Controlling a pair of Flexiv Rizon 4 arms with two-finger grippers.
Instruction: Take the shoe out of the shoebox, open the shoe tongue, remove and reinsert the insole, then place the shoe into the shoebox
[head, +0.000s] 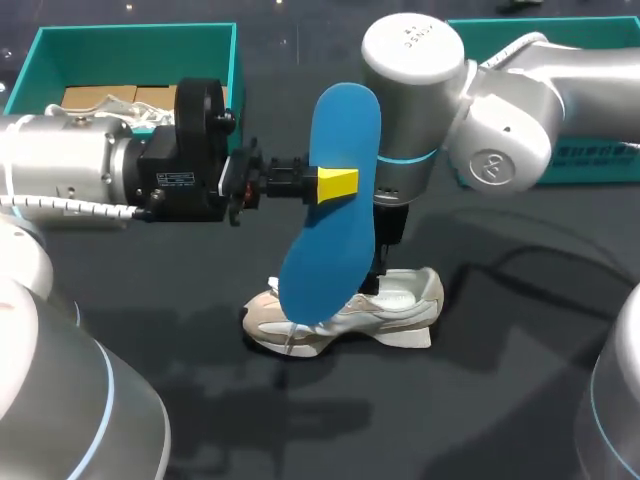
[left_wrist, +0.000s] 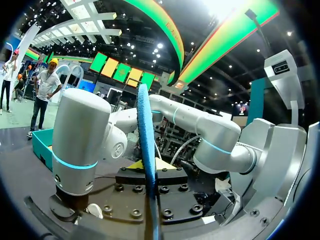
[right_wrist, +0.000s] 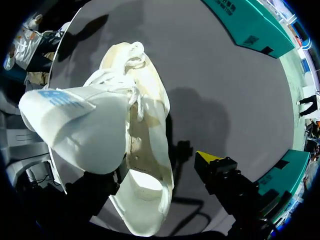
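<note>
Pinching blue insole (head: 345, 130) upright, left end effector (head: 335, 185) above shoe (head: 400, 300); right end effector (right_wrist: 150, 172) spread over shoe.

Dark table (head: 520, 340): beige-white shoe (head: 408, 303) near centre; teal shoebox (head: 130, 42) rear left; second teal box (head: 598, 160) rear right.

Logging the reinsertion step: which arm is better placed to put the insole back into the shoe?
Left. The left gripper is shut on the blue insole, held upright with its lower end well above the shoe; the right arm stands over the shoe with no insole.
</note>
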